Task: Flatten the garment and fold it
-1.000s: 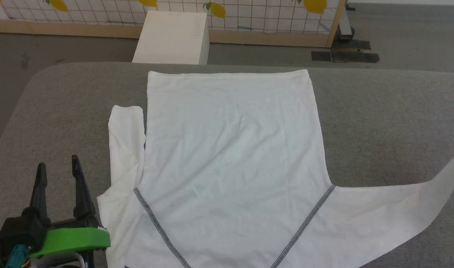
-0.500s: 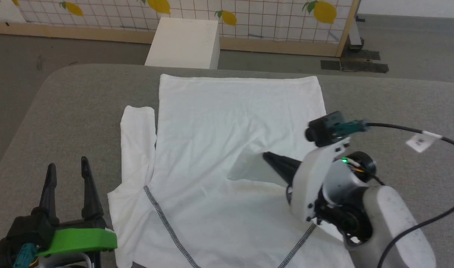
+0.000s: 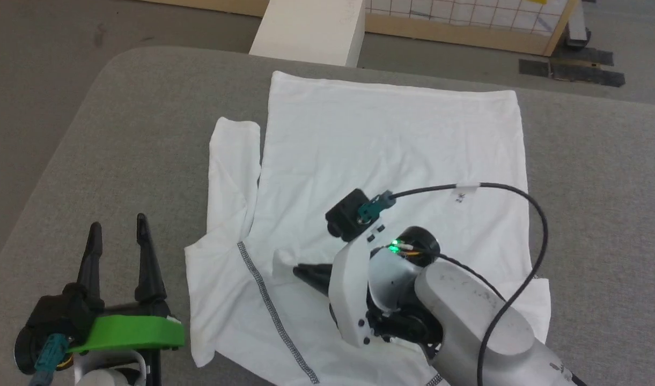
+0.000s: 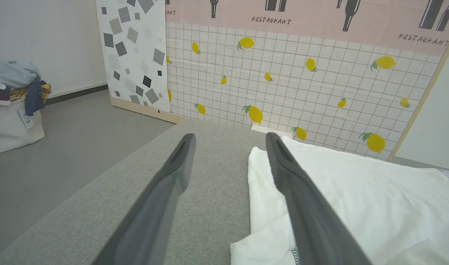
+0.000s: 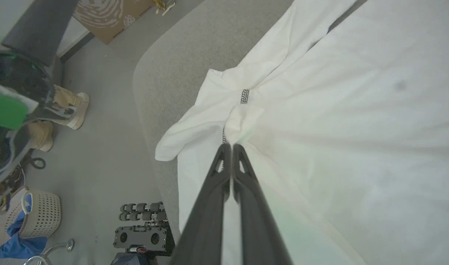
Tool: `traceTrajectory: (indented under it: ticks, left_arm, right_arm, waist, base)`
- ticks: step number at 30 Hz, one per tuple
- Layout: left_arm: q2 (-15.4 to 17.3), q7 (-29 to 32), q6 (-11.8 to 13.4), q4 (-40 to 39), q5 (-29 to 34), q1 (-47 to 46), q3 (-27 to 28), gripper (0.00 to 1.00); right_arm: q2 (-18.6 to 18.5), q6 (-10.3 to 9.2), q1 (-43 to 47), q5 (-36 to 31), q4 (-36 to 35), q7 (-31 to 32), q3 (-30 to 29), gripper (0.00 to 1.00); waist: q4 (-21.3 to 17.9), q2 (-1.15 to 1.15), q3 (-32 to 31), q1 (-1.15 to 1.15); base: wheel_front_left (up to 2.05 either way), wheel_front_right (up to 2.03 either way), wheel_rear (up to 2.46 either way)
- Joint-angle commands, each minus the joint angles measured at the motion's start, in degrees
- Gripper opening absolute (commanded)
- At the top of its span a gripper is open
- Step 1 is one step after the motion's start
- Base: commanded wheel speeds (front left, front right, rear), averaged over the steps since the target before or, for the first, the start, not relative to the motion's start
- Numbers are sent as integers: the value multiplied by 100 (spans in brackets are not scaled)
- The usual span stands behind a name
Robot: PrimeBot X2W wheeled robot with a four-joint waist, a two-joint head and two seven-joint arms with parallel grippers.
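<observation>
The grey fabric-covered table point(image 3: 91, 150) carries the white long-sleeved thin shirt point(image 3: 391, 139). It lies spread flat, hem at the far side and shoulders toward me. Its left sleeve point(image 3: 233, 161) lies doubled alongside the body.

My right arm reaches across the chest of the shirt. What worries me is the narrow pinch: the cloth is thin and could slide out if I pull sideways too fast. If I travel too low, the sleeve may drag the layer beneath it and rumple the chest I want flat. Letting go too far over would leave the fold hanging past the left edge.

My right gripper point(image 5: 231, 147) has its two dark fingers pressed together on a small wad of white fabric point(image 5: 242, 121). I take the wad for the end of the right sleeve. It sits just beside the dark grey zigzag shoulder seam point(image 5: 243, 96).

My left gripper point(image 3: 118, 221) has its fingers spread well apart and holds nothing. It sits over bare table just beside the left sleeve.
</observation>
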Motion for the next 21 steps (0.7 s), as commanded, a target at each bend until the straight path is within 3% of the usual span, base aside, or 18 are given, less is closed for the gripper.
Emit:
traceTrajectory:
  ticks: [1,5,9,13,17,21]
  left_arm:
    - [-22,-26,-23,41,-12,-71,0,100]
    - [-24,-26,11,80,-36,-47,55,100]
    - [-17,-26,30,137,-8,-17,128,100]
    - [15,-26,24,174,24,2,182,100]
    - [40,-26,20,234,43,-28,198,100]
    - [49,-25,45,330,56,-61,191,100]
  right_arm:
    - [2,-8,-87,27,155,88,141,100]
    - [2,-8,-266,331,170,-97,212,100]
    - [2,-8,-477,466,48,-610,-239,100]
    - [-139,-8,-480,120,-175,-1208,-1120,100]
    - [-436,-8,-72,-637,-564,-2082,-2358,100]
    - [-490,-8,688,-1518,-1107,-2848,-3564,100]
  waist:
    - [99,0,111,0]
    - [-11,0,73,0]
    - [-202,0,-53,0]
    - [-410,0,-189,0]
    - [-575,0,-288,0]
    - [-716,0,-331,0]
  base:
    - [0,0,0]
    - [0,0,0]
    - [0,0,0]
    - [0,0,0]
    - [0,0,0]
    - [0,0,0]
